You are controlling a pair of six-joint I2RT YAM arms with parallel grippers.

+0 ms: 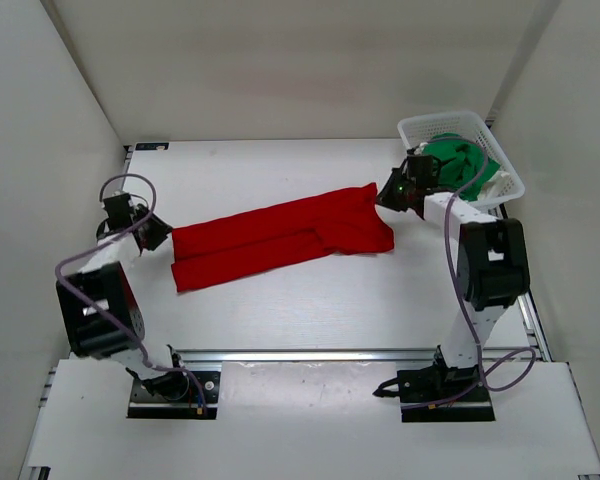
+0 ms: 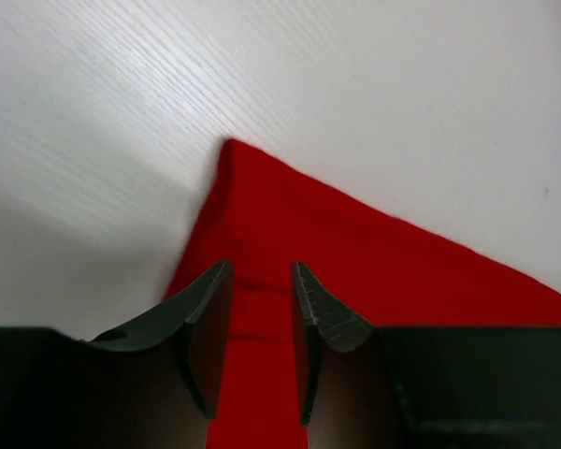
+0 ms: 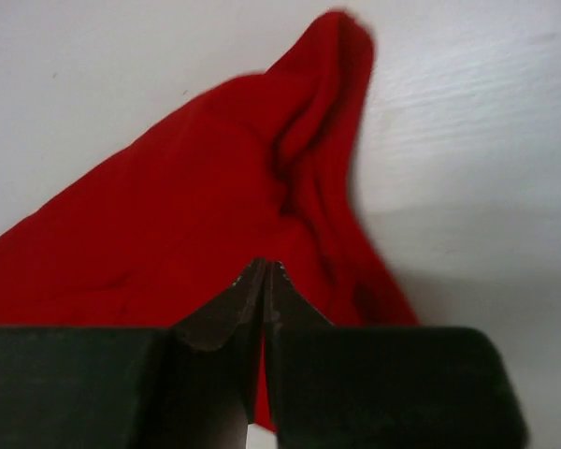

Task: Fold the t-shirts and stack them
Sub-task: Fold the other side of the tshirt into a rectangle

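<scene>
The red t-shirt [image 1: 280, 238] lies on the table folded into a long band running from lower left to upper right. My left gripper [image 1: 160, 232] is at its left end. In the left wrist view that gripper [image 2: 260, 267] stands open just over the red t-shirt [image 2: 355, 253], with cloth showing in the gap between the fingers. My right gripper [image 1: 388, 195] is at the band's upper right corner. In the right wrist view the right gripper [image 3: 265, 265] has its jaws nearly touching above the red t-shirt [image 3: 168, 224]. The green t-shirt [image 1: 460, 160] lies crumpled in the basket.
A white mesh basket [image 1: 450, 120] stands at the back right corner, just behind the right arm. White walls close the table on the left, back and right. An aluminium rail [image 1: 310, 353] runs along the near edge by the arm bases.
</scene>
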